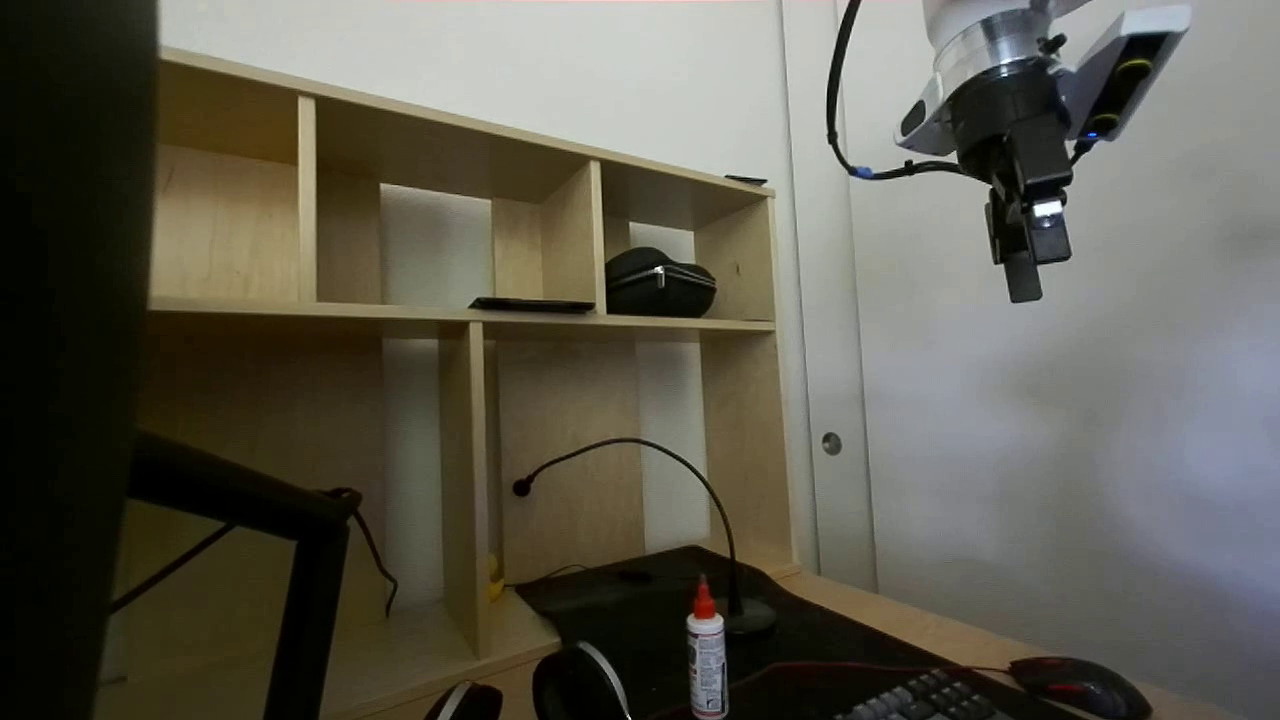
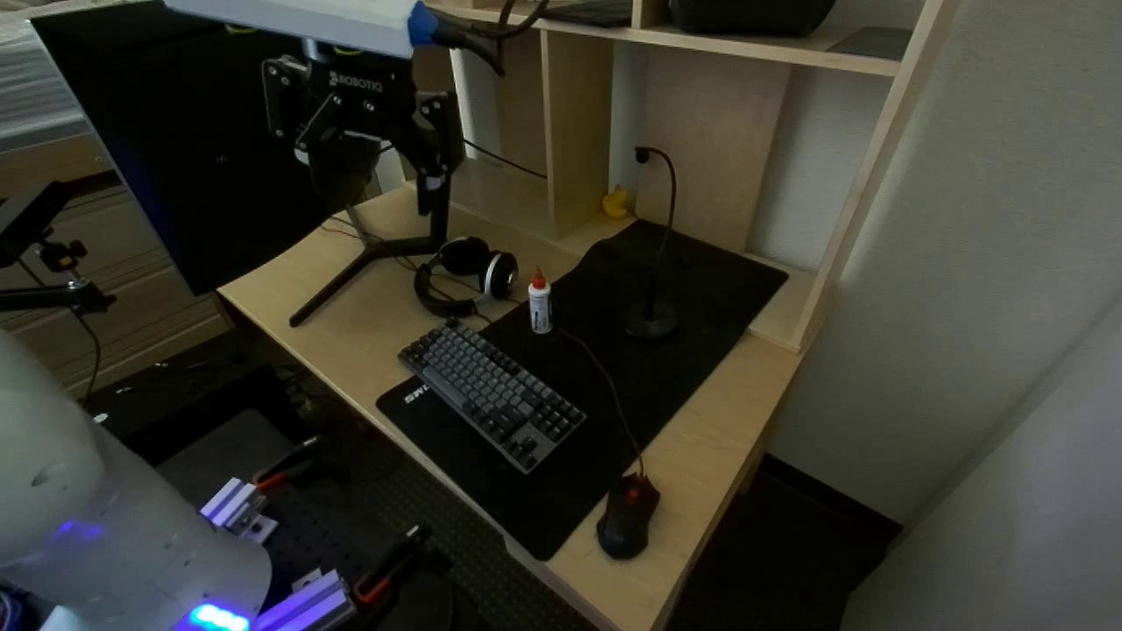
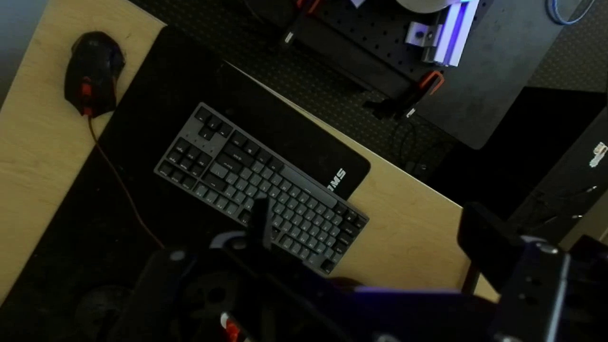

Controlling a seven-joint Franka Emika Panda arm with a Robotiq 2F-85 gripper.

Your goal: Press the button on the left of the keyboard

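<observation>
The end effector [image 3: 365, 218] is holding its 2 black fingers [image 3: 260, 225] wide apart, as the wrist view is showing. In both exterior views it is hanging high above the worktop [image 2: 701, 438], well apart from the keyboard [image 2: 491, 396]. The keyboard is lying flat, mostly on a black mat [image 2: 596, 307], its rows of black and grey keys [image 3: 294, 209] facing up. Its end farther from the dark mouse [image 2: 628, 521] is reaching past the mat onto the bare worktop, and in the wrist view 1 finger is covering some of the keys. The mouse is resting on the worktop, just beside the mat. A red-capped white bottle [image 2: 540, 308] is standing upright on the mat near the keyboard, and black headphones [image 2: 501, 273] are lying on the bare worktop near the bottle. Farther along the mat, a gooseneck stand [image 2: 650, 324] is rising and curving over at its top. A small yellow duck [image 2: 616, 203] is sitting beside an upright of the shelf unit [image 1: 740, 430], whose upper level is carrying a rounded black case [image 1: 660, 290]. In an exterior view, the end effector is hiding part of a monitor [image 2: 175, 131].
</observation>
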